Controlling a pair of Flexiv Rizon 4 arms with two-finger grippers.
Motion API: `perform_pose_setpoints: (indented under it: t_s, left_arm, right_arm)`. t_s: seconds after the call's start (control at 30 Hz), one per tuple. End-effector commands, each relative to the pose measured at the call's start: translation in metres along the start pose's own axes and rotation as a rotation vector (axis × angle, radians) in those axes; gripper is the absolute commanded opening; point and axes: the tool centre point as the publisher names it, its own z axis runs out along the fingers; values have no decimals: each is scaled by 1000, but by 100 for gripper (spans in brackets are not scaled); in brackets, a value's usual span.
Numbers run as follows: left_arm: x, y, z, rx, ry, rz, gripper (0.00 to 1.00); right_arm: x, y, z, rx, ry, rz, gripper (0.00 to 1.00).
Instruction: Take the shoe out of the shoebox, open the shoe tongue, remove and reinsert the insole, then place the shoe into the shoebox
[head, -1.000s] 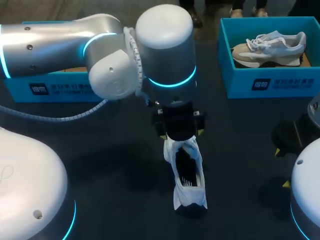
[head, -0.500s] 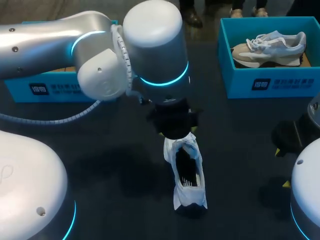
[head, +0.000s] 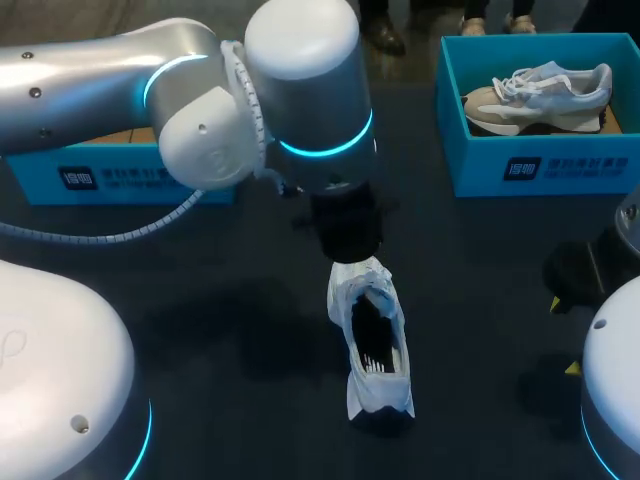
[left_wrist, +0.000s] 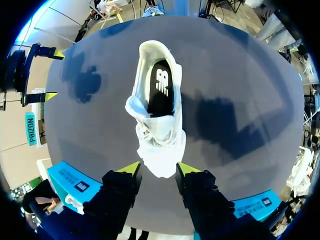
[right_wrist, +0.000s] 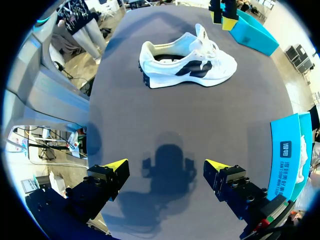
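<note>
A white shoe (head: 375, 340) with a black insole (left_wrist: 161, 92) lies on the dark table, heel towards me and toe away. My left gripper (head: 350, 257) hangs over the toe. In the left wrist view its yellow tips (left_wrist: 158, 170) stand on either side of the toe, partly closed, with a thin gap showing. From the right wrist view this left gripper (right_wrist: 224, 15) sits above the shoe (right_wrist: 187, 65), clear of it. My right gripper (right_wrist: 167, 167) is open and empty over bare table at the right (head: 565, 335).
A blue shoebox (head: 540, 165) at the back right holds a grey and beige sneaker (head: 540, 95). A second blue box (head: 120, 175) stands at the back left, behind my left arm. Dark table surrounds the white shoe.
My left gripper's fingers have drawn closer together over the toe, and its wrist has shifted slightly left and back. The shoe and my right arm have stayed put.
</note>
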Motion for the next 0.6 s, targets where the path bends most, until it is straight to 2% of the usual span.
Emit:
perform_pose_setpoints:
  t_s: [0.03,0.27,0.6]
  left_arm:
    - [-8,-1,4,22,16,-4,38]
    - [-13,-24,12,59,22,22,32]
    - [-8,-42,32,111,28,27,28]
  right_arm:
    - [3,0,0,2,-6,0,100]
    - [3,0,0,2,-6,0,100]
    - [3,0,0,2,-6,0,100]
